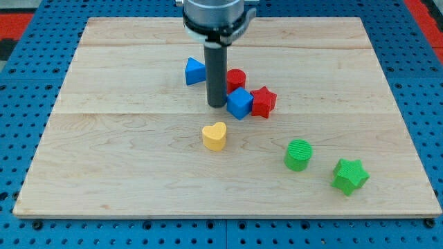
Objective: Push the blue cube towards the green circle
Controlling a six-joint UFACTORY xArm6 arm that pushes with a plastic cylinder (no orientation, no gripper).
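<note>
**benchwatcher:** what's on your screen right now? where's the rod sitting?

**me:** I'm driving this from my desk, so I only have the one camera. My tip [217, 105] is down on the wooden board [104, 152], a bit above the middle of the view. The blue cube [239, 103] is right at the tip's right side. They look like they're touching or as good as, but I can't swear to actual contact from this angle.

**benchwatcher:** and the claw, open or closed?

**me:** There's no claw on this arm, just the straight dark rod, so there's nothing to open, close or grip with.

**benchwatcher:** fair. what's crowded around the cube?

**me:** A red star [264, 101] is pressed against the cube's right side. A red cylinder [236, 78] sits just above the cube, partly tucked behind the rod. A blue triangle-ish block [195, 71] is on the rod's left, up toward the view's top. It's close to the rod and looks apart from the cube.

**benchwatcher:** where's the target?

**me:** The green circle [298, 154] is down and to the right of the cube, well apart from it, with bare board between them. A green star [349, 176] is near the circle, further right and lower. A yellow heart [215, 136] sits alone below my tip, a little toward the view's bottom.
</note>
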